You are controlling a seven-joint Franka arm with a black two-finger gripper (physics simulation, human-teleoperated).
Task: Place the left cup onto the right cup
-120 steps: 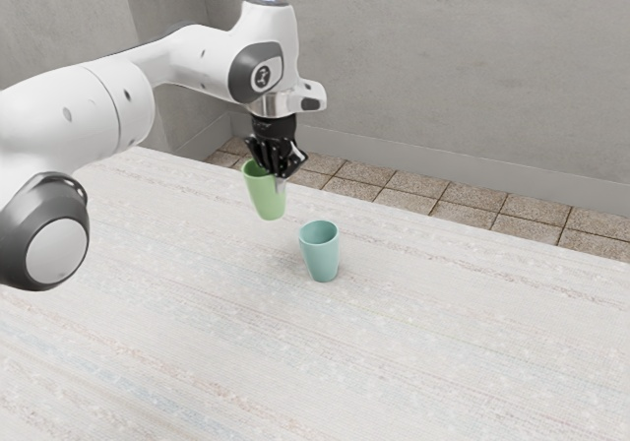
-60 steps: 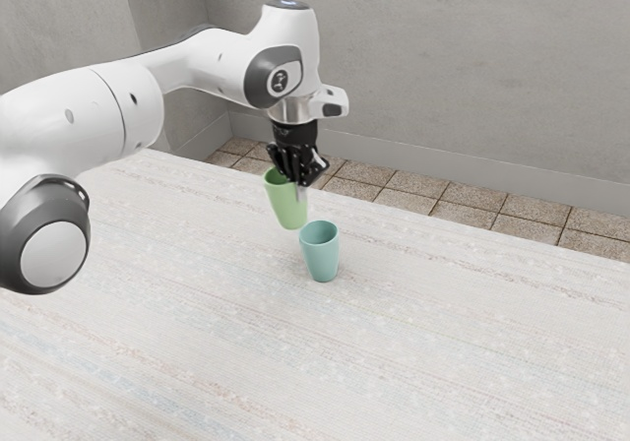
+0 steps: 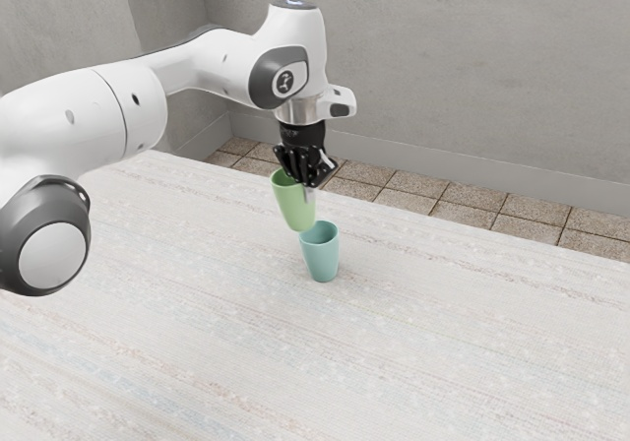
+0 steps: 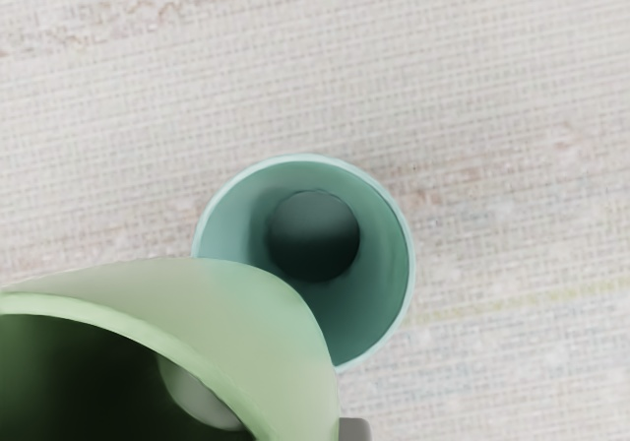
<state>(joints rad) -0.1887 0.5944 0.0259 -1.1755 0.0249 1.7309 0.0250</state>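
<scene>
a white robot arm (image 3: 148, 87) holds a green cup (image 3: 293, 205) in the air over a pale woven-textured counter (image 3: 443, 343), its black jaws clamped on the cup's rim, one finger inside and one outside. the green cup hangs tilted, mouth up. its base is just above the rim of a teal cup (image 3: 320, 251) and slightly toward the exterior view's left of it. whether the two cups touch cannot be told.

the teal cup stands upright on the counter with its mouth open upward. seen from the wrist, the teal cup (image 4: 325, 254) shows its smooth inner wall and round dark bottom. the green cup (image 4: 226, 333) lies close under the hand and covers part of the teal rim, and its dark inside shows a pale round bottom.

there are two cups in all, one green and one teal, and one arm. bare counter (image 4: 492, 87) surrounds the teal cup on every side. behind the counter run a strip of brown tiled floor (image 3: 472, 200) and a grey wall (image 3: 472, 57).
</scene>
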